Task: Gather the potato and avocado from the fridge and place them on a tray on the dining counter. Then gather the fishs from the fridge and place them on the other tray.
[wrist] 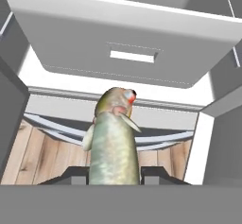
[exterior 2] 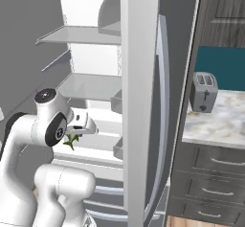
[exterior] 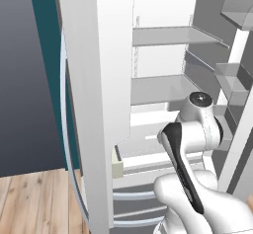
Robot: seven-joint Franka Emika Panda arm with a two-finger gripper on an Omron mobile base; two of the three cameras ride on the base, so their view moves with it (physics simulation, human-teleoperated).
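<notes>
Gripping 1 fish (wrist: 113, 147), claw (wrist: 114, 173)

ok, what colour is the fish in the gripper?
Grey-green, glossy, with a red eye; the fish shows best in the hand view, between the gripper fingertips.

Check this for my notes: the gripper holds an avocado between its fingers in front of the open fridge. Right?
Not quite: it holds a fish, not an avocado. The hand view shows its grey-green body clamped in the gripper, with the open fridge behind.
</notes>
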